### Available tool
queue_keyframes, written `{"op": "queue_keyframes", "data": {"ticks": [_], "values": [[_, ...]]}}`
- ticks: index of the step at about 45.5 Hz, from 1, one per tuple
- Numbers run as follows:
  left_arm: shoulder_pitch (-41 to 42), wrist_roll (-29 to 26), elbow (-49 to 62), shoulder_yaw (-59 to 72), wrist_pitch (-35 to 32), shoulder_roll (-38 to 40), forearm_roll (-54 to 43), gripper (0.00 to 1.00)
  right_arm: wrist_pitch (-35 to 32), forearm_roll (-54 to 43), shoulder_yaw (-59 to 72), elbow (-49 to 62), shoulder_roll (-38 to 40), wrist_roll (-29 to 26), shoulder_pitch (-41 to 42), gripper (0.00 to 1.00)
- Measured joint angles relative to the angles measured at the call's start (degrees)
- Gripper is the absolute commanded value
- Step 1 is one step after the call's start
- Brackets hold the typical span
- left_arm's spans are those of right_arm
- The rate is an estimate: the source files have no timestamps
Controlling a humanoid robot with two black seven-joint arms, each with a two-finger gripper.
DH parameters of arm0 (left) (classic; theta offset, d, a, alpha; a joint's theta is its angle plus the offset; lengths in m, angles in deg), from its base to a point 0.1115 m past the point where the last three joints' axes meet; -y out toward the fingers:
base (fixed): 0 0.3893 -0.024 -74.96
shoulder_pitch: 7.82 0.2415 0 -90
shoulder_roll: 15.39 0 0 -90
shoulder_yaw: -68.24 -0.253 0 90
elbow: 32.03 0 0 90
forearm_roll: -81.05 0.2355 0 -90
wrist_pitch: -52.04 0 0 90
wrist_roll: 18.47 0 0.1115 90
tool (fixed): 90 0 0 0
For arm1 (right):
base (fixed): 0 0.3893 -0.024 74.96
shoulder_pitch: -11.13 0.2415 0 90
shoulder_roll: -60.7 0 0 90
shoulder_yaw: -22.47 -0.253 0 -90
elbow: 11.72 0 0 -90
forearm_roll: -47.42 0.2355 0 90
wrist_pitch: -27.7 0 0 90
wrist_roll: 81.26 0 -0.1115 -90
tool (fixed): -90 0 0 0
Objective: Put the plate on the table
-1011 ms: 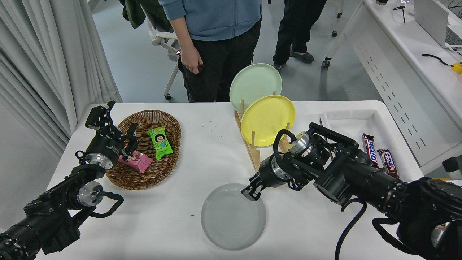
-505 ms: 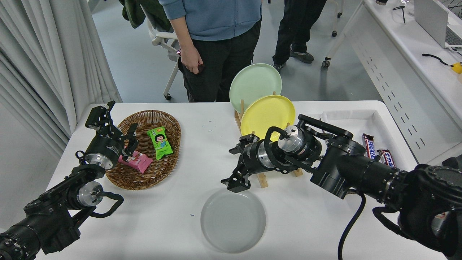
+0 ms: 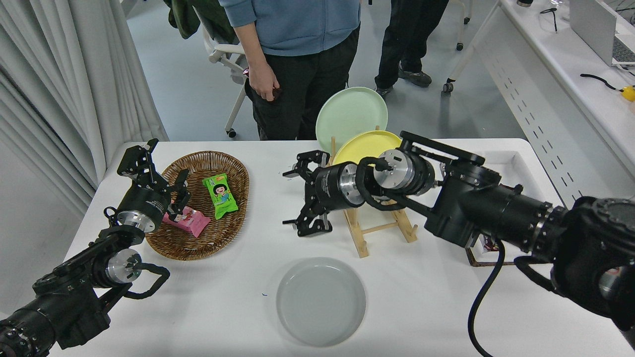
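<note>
I count three round plates: the smooth light-grey plate [image 3: 321,300] flat on the white table [image 3: 426,307] near my edge, and a yellow plate [image 3: 364,144] and pale green plate [image 3: 351,113] upright in a wooden rack [image 3: 379,229], partly hidden by my right gripper [image 3: 301,198], spread wide and empty. Left gripper [image 3: 158,171], fingers apart, sits over the woven basket [image 3: 206,238].

Bright even overhead light, soft shadows under the plate [image 3: 321,300], sharp focus, slight edge distortion
</note>
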Motion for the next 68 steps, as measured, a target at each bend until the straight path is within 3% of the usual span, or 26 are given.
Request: {"op": "queue_keyframes", "data": {"ticks": [18, 32, 50, 68], "values": [[0.0, 0.0, 0.03, 0.0, 0.0, 0.01, 0.01, 1.0, -9.9, -7.22, -6.81, 1.2, 11.92, 0.74, 5.29, 0.99], [0.0, 0.0, -0.01, 0.0, 0.0, 0.0, -0.03, 1.0, -17.87, -17.5, -12.27, 9.88, 18.03, 8.73, 3.92, 0.99], [0.02, 0.0, 0.0, -0.01, 0.0, 0.0, 0.0, 1.0, -23.9, -20.43, -17.02, 7.22, 27.44, 13.46, -11.24, 0.99], [-0.01, 0.0, 0.0, 0.0, 0.0, 0.0, -0.01, 1.0, -27.58, -21.23, -36.7, 7.15, 25.91, 15.87, -29.53, 0.99]]}}
